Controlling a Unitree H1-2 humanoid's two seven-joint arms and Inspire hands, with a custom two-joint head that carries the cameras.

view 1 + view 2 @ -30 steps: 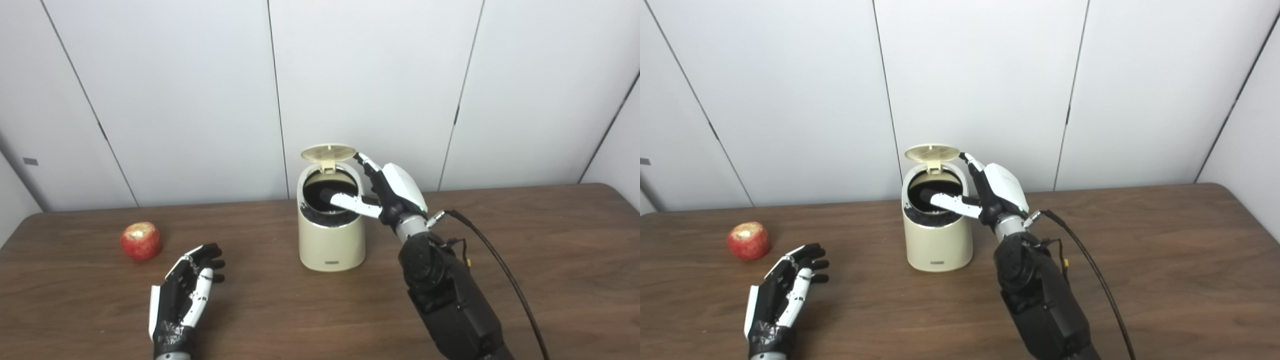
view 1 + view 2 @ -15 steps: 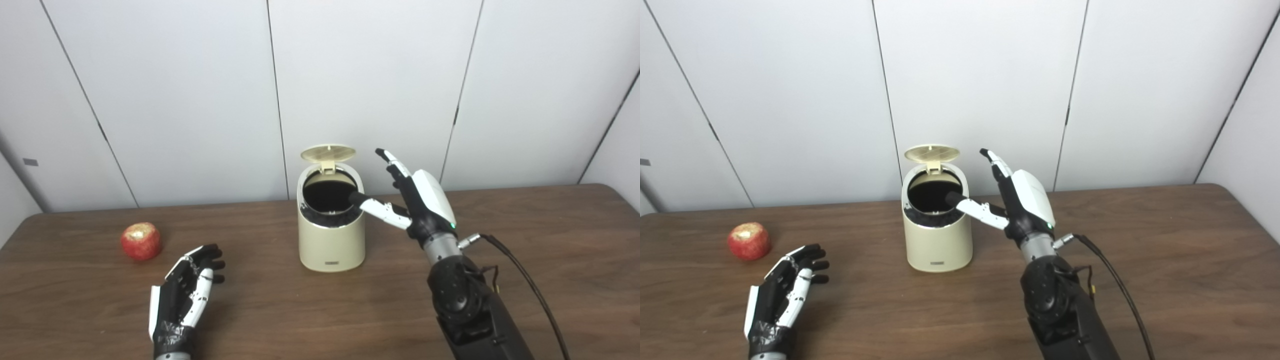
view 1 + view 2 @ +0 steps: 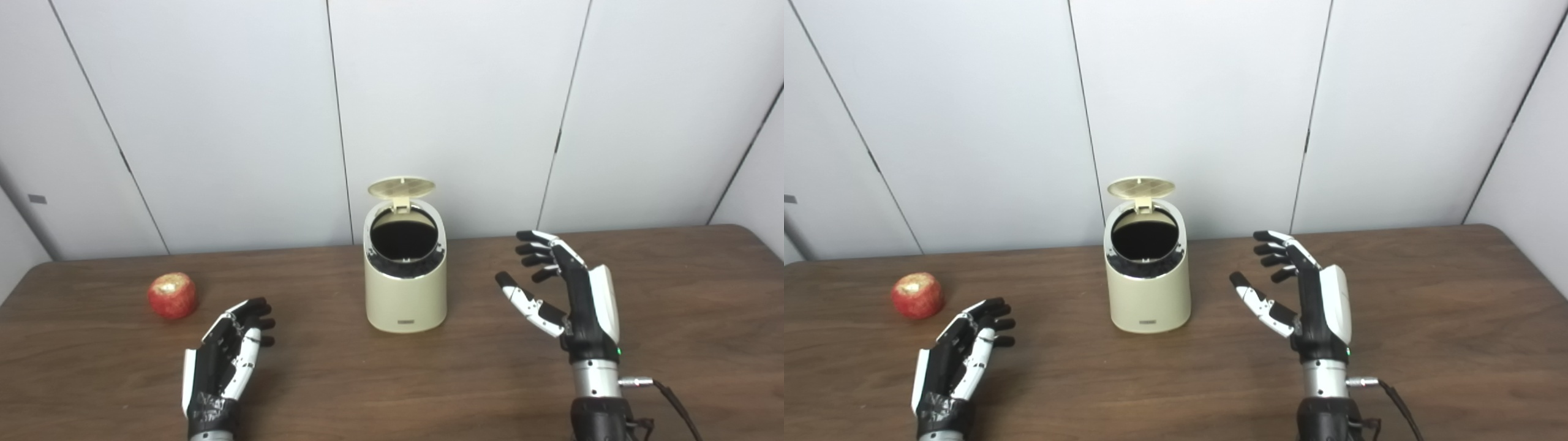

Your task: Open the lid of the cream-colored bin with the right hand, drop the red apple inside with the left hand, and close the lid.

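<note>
Lid [image 3: 401, 187] up, bin [image 3: 405, 294] open. Both robot hands empty, fingers partly curled. Left robot hand [image 3: 226, 361]: cup apple [image 3: 173, 296], mid-left of frame, from above; right robot hand [image 3: 576, 300] stays clear.

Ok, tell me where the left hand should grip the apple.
Wrap the apple around its round middle, probably coming from its right, where the open left hand lies. It sits upright and free on the table, its pale top upward.
</note>
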